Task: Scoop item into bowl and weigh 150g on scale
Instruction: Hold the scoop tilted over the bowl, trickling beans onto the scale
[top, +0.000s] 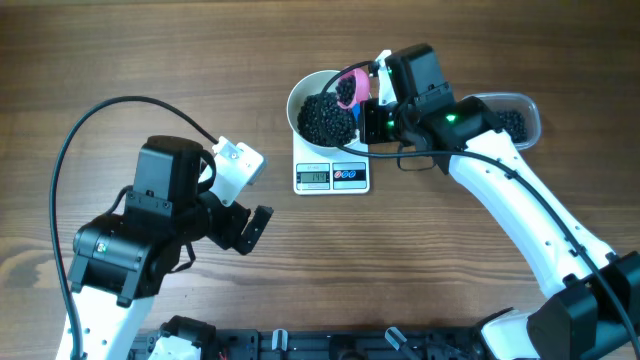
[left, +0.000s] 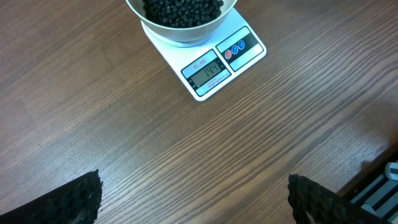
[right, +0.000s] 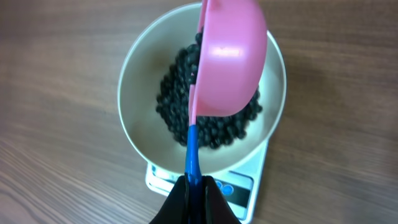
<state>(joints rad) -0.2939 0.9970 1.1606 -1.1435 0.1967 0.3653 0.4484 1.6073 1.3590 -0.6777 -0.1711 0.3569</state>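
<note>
- Right claw is pinched tight on the pink scoop's blue handle, which runs straight out from it, with the cup tipped right over the bowl.
- Item sits piled in that bowl on the scale.
- Left claw hangs wide open and empty, well apart.

The table is brown wood with darker grain lines. The bowl is plain white, and the item in it is black and a little shiny. The scale is white, with a grey display, one red button and two blue ones. The scoop is pink and its handle is blue. The pads of the left gripper are black with a fine dotted texture.
</note>
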